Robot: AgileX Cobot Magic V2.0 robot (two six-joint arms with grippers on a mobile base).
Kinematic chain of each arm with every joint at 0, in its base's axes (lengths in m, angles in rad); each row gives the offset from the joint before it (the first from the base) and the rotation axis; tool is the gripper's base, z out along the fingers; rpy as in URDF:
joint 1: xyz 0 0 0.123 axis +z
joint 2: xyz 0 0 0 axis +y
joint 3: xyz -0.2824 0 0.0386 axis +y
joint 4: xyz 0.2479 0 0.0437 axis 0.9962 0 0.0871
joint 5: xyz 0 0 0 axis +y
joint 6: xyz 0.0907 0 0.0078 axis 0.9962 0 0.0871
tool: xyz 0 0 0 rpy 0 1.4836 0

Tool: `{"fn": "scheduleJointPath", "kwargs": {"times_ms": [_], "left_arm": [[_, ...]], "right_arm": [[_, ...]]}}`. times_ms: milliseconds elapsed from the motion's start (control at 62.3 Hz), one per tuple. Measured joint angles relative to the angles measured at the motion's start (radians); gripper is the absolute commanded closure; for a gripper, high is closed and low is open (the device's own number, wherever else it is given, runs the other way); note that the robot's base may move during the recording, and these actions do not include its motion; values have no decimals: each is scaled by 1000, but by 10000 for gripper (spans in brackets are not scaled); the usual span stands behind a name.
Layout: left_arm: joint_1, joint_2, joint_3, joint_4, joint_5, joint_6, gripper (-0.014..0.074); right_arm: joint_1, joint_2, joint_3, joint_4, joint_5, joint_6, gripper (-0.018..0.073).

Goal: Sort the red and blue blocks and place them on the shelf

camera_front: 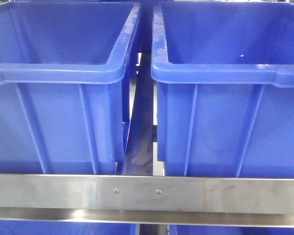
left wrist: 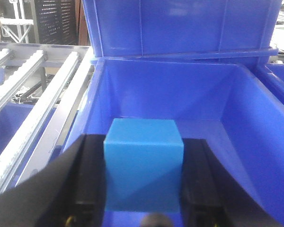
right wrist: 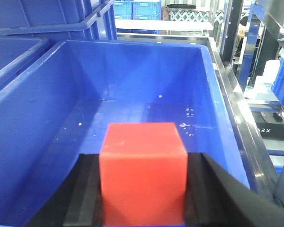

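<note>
Two pincers | left point(left wrist: 143, 189) grips blue block point(left wrist: 143, 163) | right point(right wrist: 143, 194) grips red block point(right wrist: 143, 170)

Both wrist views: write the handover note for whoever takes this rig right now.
Left tool: shut on the light blue block, held above the inside of a blue bin.
Right tool: shut on the red block, held above the inside of another blue bin.
Front view: two blue bins sit side by side behind the shelf's steel front rail; neither tool or block shows there.
Done: both blocks picked up, one per arm.
Left: release each block; neither is set down yet. Which bin each arm is over cannot be matched to the front view.
</note>
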Motion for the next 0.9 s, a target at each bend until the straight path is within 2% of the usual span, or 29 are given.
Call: {"fn": "scheduleJointPath", "kwargs": {"times_ms": [305,450,578,658,739,819,899], "left_arm": [[-9,21,0,0,-6,0,471],[-86,102,-20,14,-9,0,471],[-204,212,-73,76,-15,0,471],[-266,293,-103,85,-22,0,471],[-301,378,-125,89,-41,0,471],[-310,456,-134,76,-99,0,471],[-311,505,-136,29,-171,0,471]], "right_arm": [[0,23,-2,0,0,0,515],[0,124,-54,0,9,0,515],[0,264,-135,0,18,0,515],[6,354,-186,0,18,0,515],[28,433,-230,0,18,0,515],[74,507,-263,0,18,0,515],[118,558,-273,-2,2,0,515]]}}
